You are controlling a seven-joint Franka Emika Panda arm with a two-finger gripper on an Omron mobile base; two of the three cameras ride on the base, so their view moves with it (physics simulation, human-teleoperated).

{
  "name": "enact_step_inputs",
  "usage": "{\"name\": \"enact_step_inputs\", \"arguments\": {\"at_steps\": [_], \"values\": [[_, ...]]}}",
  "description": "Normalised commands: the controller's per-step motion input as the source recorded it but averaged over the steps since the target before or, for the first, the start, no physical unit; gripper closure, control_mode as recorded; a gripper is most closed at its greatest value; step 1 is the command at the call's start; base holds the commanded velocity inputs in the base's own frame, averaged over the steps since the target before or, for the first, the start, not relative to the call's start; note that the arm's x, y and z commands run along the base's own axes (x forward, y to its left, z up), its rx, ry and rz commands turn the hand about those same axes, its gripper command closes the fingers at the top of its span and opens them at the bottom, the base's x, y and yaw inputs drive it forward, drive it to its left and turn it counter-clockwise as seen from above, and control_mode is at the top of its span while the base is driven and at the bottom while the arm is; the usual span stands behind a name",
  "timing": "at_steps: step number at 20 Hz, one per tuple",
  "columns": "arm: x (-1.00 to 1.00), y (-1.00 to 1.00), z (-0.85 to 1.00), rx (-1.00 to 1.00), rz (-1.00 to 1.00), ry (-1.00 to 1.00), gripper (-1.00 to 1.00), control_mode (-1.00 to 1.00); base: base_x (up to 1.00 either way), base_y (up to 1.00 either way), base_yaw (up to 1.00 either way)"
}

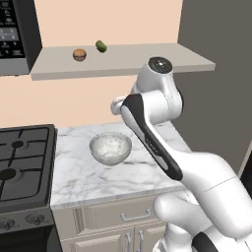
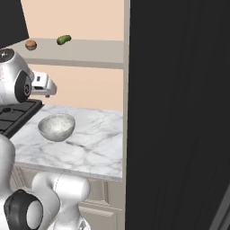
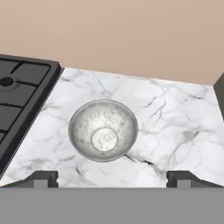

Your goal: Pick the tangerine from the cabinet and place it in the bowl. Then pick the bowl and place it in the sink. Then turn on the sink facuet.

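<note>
Tangerine (image 1: 79, 54) sits on the cabinet (image 1: 123, 61) shelf beside a green fruit (image 1: 101, 46), untouched, so the first pick is not done. Bowl (image 3: 103, 130) stands empty on the marble counter (image 3: 175, 127) next to the stove (image 1: 22, 162). Gripper (image 3: 112, 179) hangs above the bowl with its jaws spread wide and nothing between them. Everything is left: fetching the fruit, moving the bowl to the sink, opening the tap.

Bowl (image 3: 103, 130) glossy, mottled grey glaze; counter (image 3: 175, 127) polished veined white marble; cabinet (image 1: 123, 61) matt pale grey.
</note>
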Motion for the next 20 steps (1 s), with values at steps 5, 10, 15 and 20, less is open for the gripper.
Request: {"name": "enact_step_inputs", "arguments": {"at_steps": [5,10,15,20], "values": [[0.17,0.76,0.94,0.0,0.07,-0.14,-1.0,-1.0,0.0,0.0,0.0],[0.24,0.56,1.0,0.0,0.0,-0.02,-1.0,-1.0,0.0,0.0,0.0],[0.47,0.37,0.87,0.0,0.0,0.0,-1.0,-1.0,0.0,0.0,0.0],[0.98,0.08,0.06,0.0,0.0,0.0,-1.0,-1.0,0.0,0.0,0.0]]}}
